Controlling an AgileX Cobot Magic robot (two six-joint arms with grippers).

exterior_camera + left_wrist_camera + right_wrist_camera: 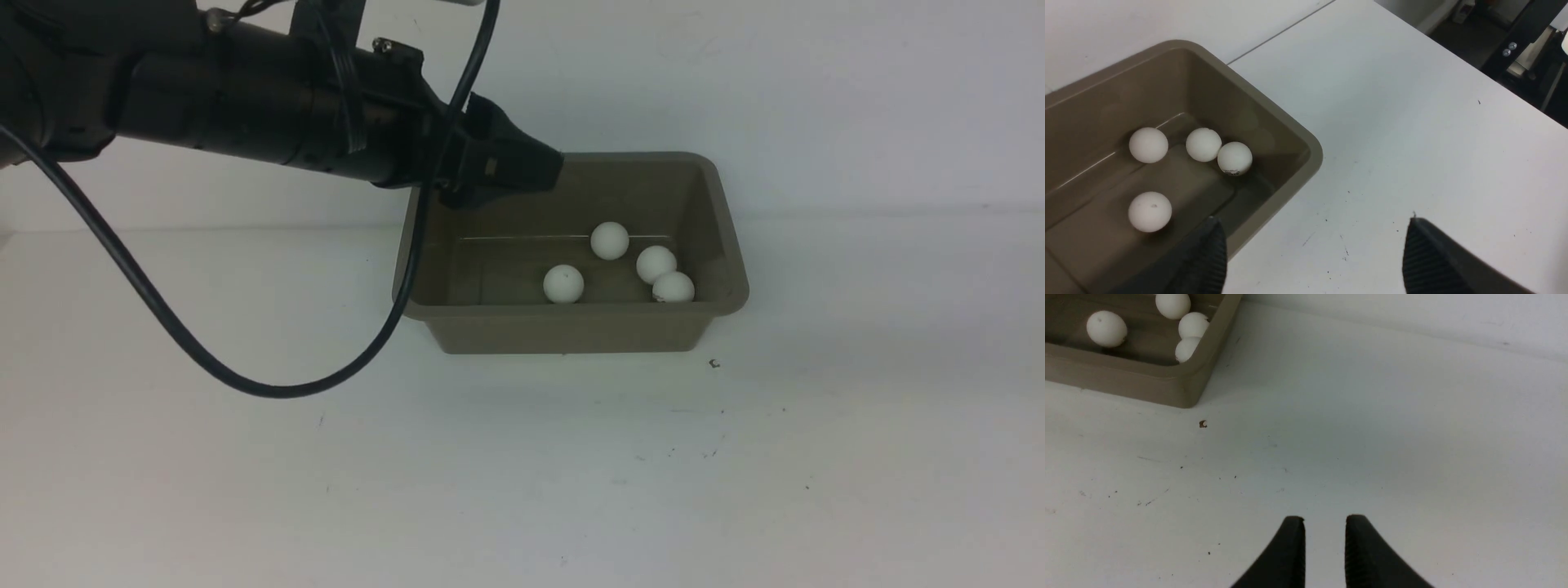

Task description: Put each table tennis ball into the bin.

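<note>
Black left gripper hangs wide open, empty, over the taupe plastic bin's left end; all four white table tennis balls lie inside. Right gripper narrow, empty. That drooping black cable could snag the rim.

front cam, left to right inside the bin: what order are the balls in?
lone ball by the near wall → rearmost ball → plain ball of the right-hand pair → logo-marked ball → bin right wall.
</note>
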